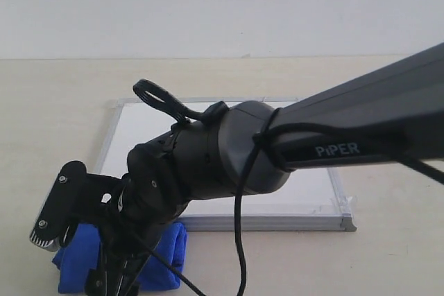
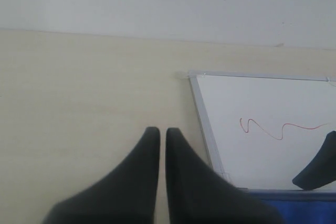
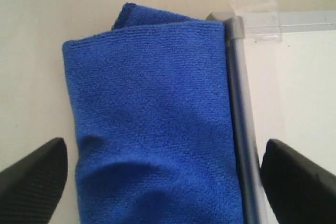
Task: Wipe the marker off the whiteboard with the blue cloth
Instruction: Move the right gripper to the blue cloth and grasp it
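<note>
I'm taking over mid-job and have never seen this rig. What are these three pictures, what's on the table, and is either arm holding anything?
Two robot arms work at a pale table. The exterior view comes from a fixed camera; the big black arm filling it is the right arm, reaching across to the blue cloth. The other two views come from cameras on the wrists.

The right wrist view looks down on the blue cloth, which lies against the frame of the whiteboard. The right gripper is open, a finger on each side of it, holding nothing yet.

The left wrist view shows the left gripper shut and empty above bare table, beside the whiteboard with the red marker squiggle unwiped.
</note>
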You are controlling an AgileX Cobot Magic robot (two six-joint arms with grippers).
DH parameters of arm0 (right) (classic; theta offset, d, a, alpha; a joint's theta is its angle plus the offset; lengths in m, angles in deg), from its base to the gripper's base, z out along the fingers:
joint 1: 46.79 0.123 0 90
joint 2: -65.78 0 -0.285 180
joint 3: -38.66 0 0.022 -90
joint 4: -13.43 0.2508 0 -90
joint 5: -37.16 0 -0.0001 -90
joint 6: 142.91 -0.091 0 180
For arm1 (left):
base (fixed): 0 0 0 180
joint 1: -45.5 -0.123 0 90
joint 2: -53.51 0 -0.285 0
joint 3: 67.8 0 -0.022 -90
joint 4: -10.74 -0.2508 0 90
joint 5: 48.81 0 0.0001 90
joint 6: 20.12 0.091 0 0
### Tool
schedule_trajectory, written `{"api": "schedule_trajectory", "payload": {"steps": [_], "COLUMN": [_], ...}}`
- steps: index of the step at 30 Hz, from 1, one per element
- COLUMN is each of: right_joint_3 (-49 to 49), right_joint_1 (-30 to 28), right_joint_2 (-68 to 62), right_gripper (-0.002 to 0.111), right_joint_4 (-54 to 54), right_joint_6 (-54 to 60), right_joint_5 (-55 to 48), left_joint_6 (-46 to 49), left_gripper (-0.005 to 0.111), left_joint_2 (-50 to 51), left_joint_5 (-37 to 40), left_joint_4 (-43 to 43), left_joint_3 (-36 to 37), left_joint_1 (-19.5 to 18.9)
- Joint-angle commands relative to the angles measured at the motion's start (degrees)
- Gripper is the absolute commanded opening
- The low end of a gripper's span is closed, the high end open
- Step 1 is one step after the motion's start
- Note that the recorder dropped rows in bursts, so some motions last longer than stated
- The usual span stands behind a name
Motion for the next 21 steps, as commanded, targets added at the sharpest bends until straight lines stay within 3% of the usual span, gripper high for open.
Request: {"api": "schedule_trajectory", "payload": {"steps": [1,21], "right_joint_3": [-1.98,-2.95], "right_joint_1": [1.6,1.45], "right_joint_2": [0.48,2.75], "right_gripper": [0.086,0.086], "right_joint_4": [3.82,3.81], "right_joint_6": [-0.06,-0.46], "right_joint_5": [-6.55,-7.41], "left_joint_6": [0.36,0.36], "left_gripper": [0.004,0.004], "left_joint_2": [-0.16,-0.16], "left_joint_5": [-0.28,-0.28], "left_joint_4": [0.35,0.35], "left_joint_3": [-0.19,-0.19], "left_joint_1": [0.03,0.03]}}
